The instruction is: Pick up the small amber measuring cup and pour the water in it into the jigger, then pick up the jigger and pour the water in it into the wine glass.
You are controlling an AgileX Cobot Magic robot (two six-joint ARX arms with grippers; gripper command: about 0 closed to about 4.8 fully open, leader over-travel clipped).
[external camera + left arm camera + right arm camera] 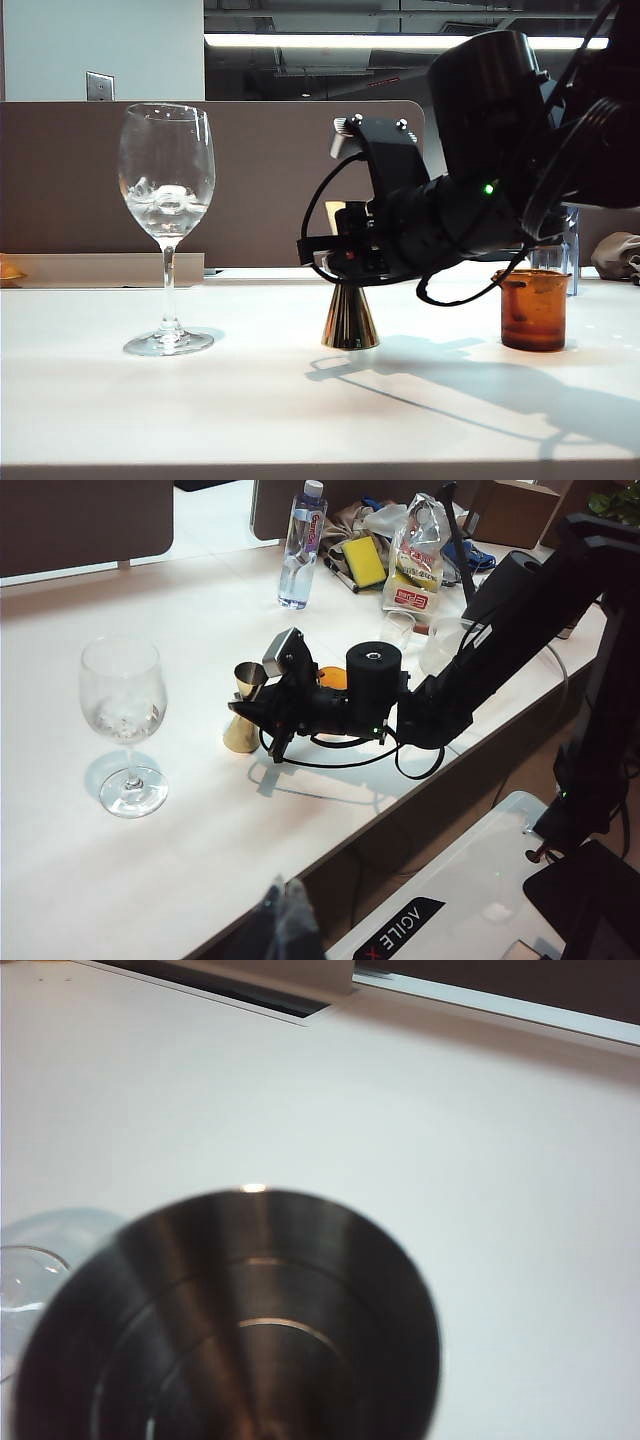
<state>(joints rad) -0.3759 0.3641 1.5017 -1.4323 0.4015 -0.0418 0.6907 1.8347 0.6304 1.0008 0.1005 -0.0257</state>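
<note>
The gold jigger (350,318) stands upright mid-table with its foot at the tabletop. My right gripper (345,252) reaches in level from the right and is shut on its narrow waist. The same grip shows from above, where the jigger (243,735) sits in the right gripper (246,710). Close up, the jigger's dark metal cone (250,1310) fills the right wrist view and hides the fingers. The wine glass (166,200) with ice stands to the left, apart. The small amber measuring cup (533,308) sits on the table to the right, free. My left gripper (285,915) hangs shut off the table edge.
A water bottle (300,545), snack bags (415,560) and a yellow pack (366,560) crowd the far side of the table. A clear container (556,255) stands behind the amber cup. A brown partition (60,180) backs the table. The table edge (330,855) lies near the left gripper.
</note>
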